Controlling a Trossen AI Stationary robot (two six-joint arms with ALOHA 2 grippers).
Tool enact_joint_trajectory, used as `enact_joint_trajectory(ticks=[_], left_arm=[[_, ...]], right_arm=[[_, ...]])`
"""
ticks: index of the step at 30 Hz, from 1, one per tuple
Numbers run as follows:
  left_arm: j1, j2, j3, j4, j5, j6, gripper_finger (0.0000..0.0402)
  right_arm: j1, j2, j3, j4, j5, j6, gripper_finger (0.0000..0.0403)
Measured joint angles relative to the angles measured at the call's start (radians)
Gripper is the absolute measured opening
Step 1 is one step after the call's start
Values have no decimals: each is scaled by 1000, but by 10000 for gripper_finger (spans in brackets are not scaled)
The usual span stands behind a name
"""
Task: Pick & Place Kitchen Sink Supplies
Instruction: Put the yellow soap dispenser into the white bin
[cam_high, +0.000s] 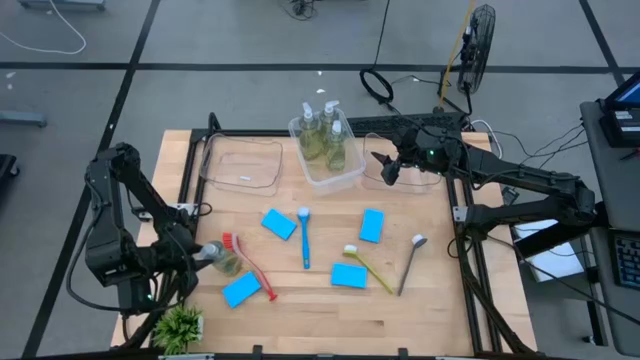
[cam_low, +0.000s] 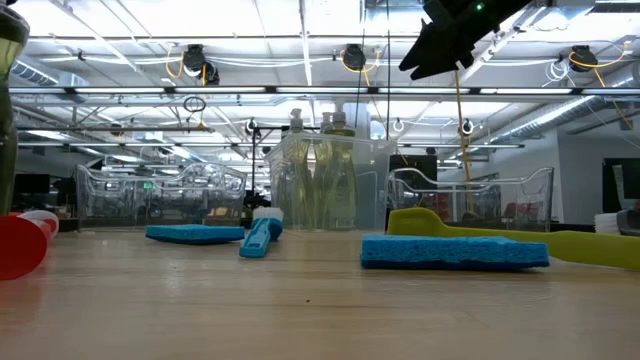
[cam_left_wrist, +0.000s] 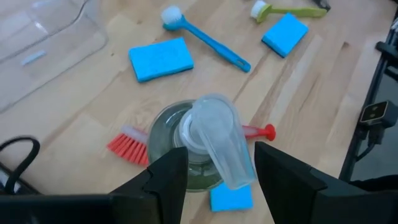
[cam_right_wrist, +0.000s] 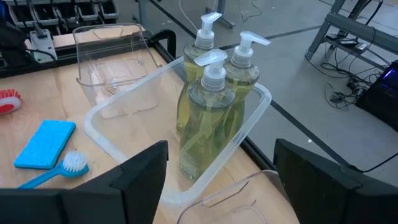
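My left gripper (cam_left_wrist: 217, 180) is part open around the top of a clear pump bottle of yellow-green soap (cam_left_wrist: 211, 140), near the table's left front (cam_high: 222, 259). The bottle stands beside the red brush (cam_high: 250, 266) and a blue sponge (cam_high: 241, 290). My right gripper (cam_right_wrist: 221, 186) is open and hovers at the far right (cam_high: 388, 170). It is beside the middle bin (cam_high: 352, 176), which holds three more soap bottles (cam_right_wrist: 214, 106). Three other blue sponges (cam_high: 279, 224), (cam_high: 372, 225), (cam_high: 349, 275) and the blue (cam_high: 304, 238), yellow-green (cam_high: 368, 266) and brown (cam_high: 410, 263) brushes lie flat on the wood. My left gripper has the bottle's clear pump head between its two fingers, one on each side. The fingers come slanting down from the table's left. The bottle still stands on the table (cam_low: 8, 120), beside the red brush.
Two more clear bins stand at the far edge: one left of the middle bin (cam_high: 242, 165), one under my right gripper (cam_high: 410, 178). A small green potted plant (cam_high: 180, 325) sits at the near left corner. Bare wood lies along the near edge.
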Motion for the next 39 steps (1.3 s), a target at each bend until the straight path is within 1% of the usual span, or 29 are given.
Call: enact_joint_trajectory(ticks=[7, 8, 11, 13, 17, 19, 23, 31, 39], left_arm=[[0, 0, -5, 1, -35, 16, 186], [0, 0, -11, 1, -28, 16, 186], [-6, 1, -29, 1, 36, -6, 186], [-20, 1, -34, 1, 40, -32, 186], [-45, 0, -42, 2, -34, -60, 186], [-46, 0, -57, 1, -53, -62, 186], [-47, 1, -85, 1, -61, -72, 186], [-66, 1, -95, 0, -121, -62, 186], [-69, 0, -102, 1, -136, -37, 186]], right_arm=[[0, 0, 0, 0, 0, -1, 279], [0, 0, 0, 0, 0, -2, 279], [0, 0, 0, 0, 0, -3, 279], [0, 0, 0, 0, 0, -3, 279], [0, 0, 0, -1, 0, -3, 279], [0, 0, 0, -1, 0, -3, 279], [0, 0, 0, -1, 0, 3, 279], [0, 0, 0, -1, 0, 15, 279], [0, 0, 0, -1, 1, 15, 279]])
